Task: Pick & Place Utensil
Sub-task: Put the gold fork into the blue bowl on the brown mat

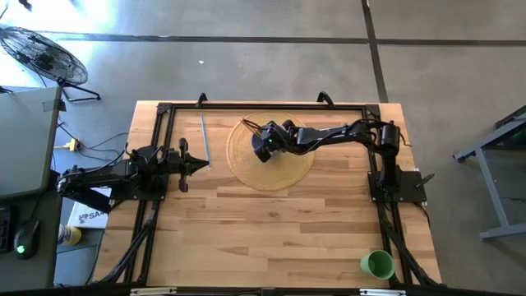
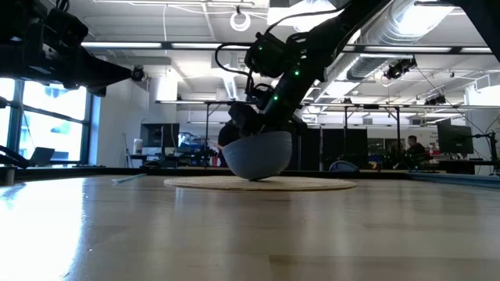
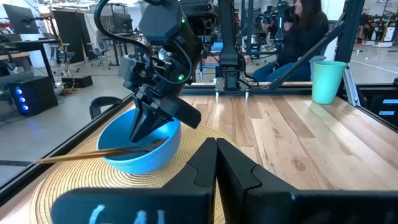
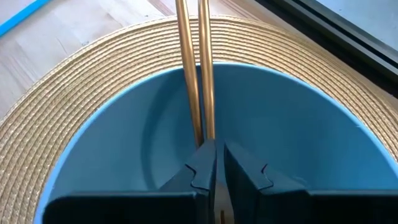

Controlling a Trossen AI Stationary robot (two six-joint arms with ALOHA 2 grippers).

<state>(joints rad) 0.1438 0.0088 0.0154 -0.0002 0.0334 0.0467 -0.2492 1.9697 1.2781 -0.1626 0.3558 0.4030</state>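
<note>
Right fingers (image 4: 214,163) closing on a pair of bronze chopsticks (image 4: 193,74) at one end, low inside the blue bowl (image 4: 298,124). The sticks run side by side out over the bowl rim; in the left wrist view they stick out past the rim toward the left edge of frame (image 3: 81,154).

Bowl (image 3: 140,146) sits on the round woven placemat (image 3: 205,140), upper centre of the worktop (image 1: 279,230) in the high view. Right gripper (image 1: 265,148) is over the mat's left half, arm stretching in from the right side of frame.

Left fingers (image 3: 216,167) pressed together, holding nothing. Left gripper (image 1: 200,164) is at centre-left in the high view, off the mat, pointing toward it.

A light blue utensil (image 1: 205,140) lies on the worktop just left of the mat. Green cup (image 1: 379,264) at lower right of the worktop. A person (image 3: 298,31) sits in the room beyond, top of the left wrist view.
</note>
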